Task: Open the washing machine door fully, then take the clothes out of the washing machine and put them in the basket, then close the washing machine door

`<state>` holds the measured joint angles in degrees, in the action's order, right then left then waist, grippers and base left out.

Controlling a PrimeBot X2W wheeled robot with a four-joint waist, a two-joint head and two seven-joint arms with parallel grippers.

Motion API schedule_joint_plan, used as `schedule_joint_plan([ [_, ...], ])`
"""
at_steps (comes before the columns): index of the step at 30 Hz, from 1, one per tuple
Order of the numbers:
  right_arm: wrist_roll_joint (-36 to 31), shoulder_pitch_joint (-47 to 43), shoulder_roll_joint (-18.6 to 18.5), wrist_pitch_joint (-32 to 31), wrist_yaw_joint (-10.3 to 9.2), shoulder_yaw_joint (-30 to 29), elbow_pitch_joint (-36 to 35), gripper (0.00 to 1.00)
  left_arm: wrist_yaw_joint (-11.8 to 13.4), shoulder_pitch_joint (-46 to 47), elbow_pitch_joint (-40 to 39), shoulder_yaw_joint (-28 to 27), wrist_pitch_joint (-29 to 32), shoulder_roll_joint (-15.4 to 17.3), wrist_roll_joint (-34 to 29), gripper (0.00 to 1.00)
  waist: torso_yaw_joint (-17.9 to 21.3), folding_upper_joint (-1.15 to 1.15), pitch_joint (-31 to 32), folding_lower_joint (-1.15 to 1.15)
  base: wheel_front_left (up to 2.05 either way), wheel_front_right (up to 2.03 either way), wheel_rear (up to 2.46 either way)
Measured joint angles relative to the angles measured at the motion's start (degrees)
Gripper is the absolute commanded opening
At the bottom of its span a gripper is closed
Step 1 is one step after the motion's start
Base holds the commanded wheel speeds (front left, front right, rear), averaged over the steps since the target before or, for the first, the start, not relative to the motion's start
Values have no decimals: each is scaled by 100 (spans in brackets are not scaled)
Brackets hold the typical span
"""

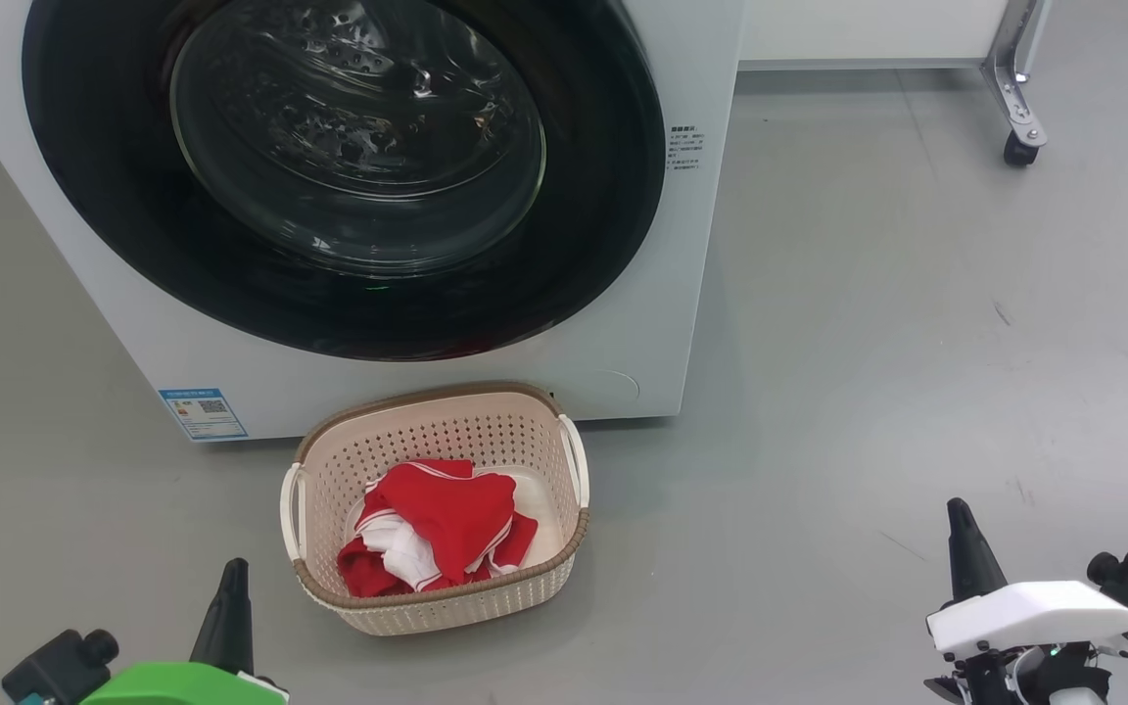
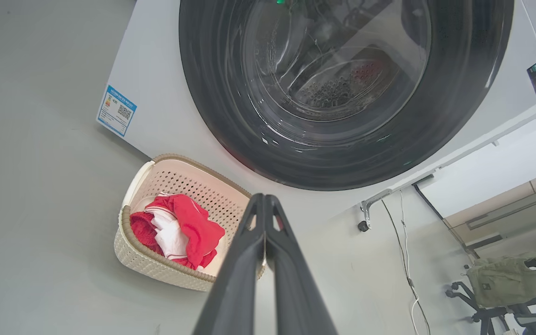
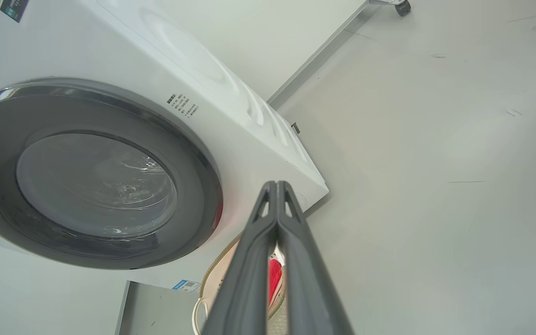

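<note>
The white washing machine [image 1: 114,323] fills the upper left of the head view, and its round black-rimmed door [image 1: 584,196] lies flat against the front, closed. Through the glass the steel drum [image 2: 338,83] shows. On the floor right in front stands the cream basket [image 1: 535,578], holding the red clothes [image 1: 446,529] with white trim. My left gripper [image 1: 233,566] sits low at the left, fingers pressed together, holding nothing. At the lower right my right gripper [image 1: 958,509] is shut too, well clear of the basket.
Grey floor [image 1: 868,343] spreads to the right of the machine. A metal frame leg on a caster [image 1: 1019,147] stands at the far right. In the left wrist view a cable [image 2: 407,260] runs along the floor towards a chair with a green bag [image 2: 505,279].
</note>
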<state>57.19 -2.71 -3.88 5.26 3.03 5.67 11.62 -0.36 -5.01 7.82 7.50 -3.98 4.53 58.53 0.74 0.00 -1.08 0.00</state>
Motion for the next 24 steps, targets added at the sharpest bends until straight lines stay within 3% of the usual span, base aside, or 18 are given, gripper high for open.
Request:
schedule_joint_plan([
  [24,1730,236,-49,-358,162,-392,156,0,-288,309,294,-312,292,25,1660,0,-34,0,40,0,0,0,0],
])
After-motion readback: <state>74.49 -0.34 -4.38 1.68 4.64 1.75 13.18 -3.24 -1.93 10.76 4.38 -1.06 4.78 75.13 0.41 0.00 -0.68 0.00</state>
